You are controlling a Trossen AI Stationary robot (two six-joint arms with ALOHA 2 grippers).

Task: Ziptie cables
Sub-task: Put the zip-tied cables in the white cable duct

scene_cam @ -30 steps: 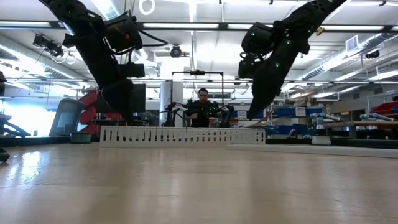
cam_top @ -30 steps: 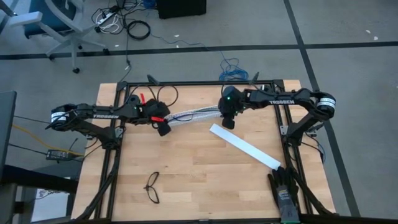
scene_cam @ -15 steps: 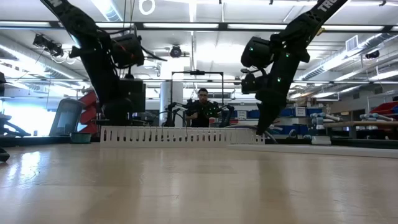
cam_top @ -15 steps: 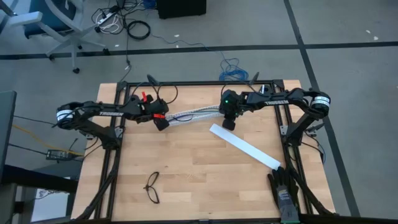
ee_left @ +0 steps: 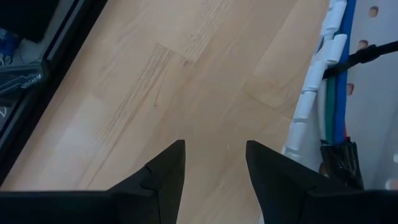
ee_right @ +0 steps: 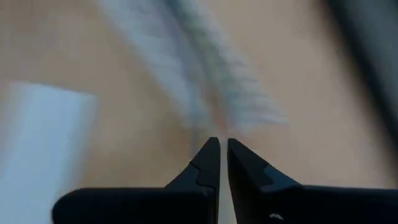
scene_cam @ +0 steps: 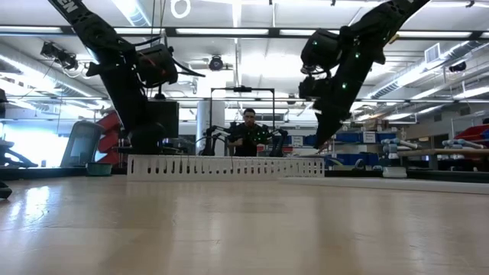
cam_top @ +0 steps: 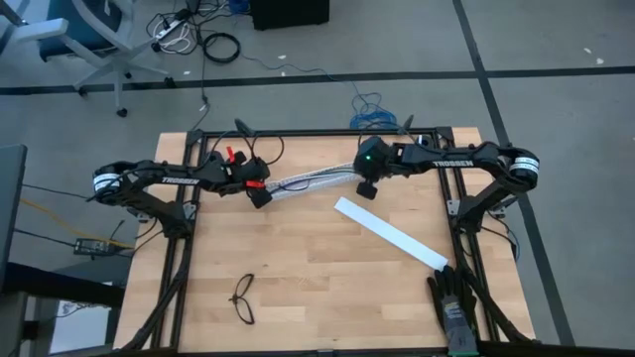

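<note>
The cables [ee_left: 329, 93], blue, green and white, lie in a white slotted duct [cam_top: 308, 183] on the table's far half, with their dark end [ee_left: 339, 158] near my left gripper. A thin dark strip [ee_left: 373, 53] crosses them; I cannot tell whether it is the ziptie. My left gripper [cam_top: 260, 195] [ee_left: 214, 168] is open over bare wood just beside the duct's left end. My right gripper [cam_top: 365, 188] [ee_right: 222, 152] hangs shut above the duct's right end, clear of the table in the low view [scene_cam: 319, 145]. Nothing shows between its fingers.
A wide flat white strip [cam_top: 389, 231] lies slanting right of centre. Black glasses [cam_top: 243, 297] lie near the front left and a dark glove [cam_top: 456, 302] at the front right. A black frame [cam_top: 327, 132] rims the table. A person [scene_cam: 250, 130] sits far behind.
My left gripper has sunk toward the table beside the duct's left end, tipping more steeply. My right gripper dipped toward the duct's right end, then rose again, and its wrist has turned.
</note>
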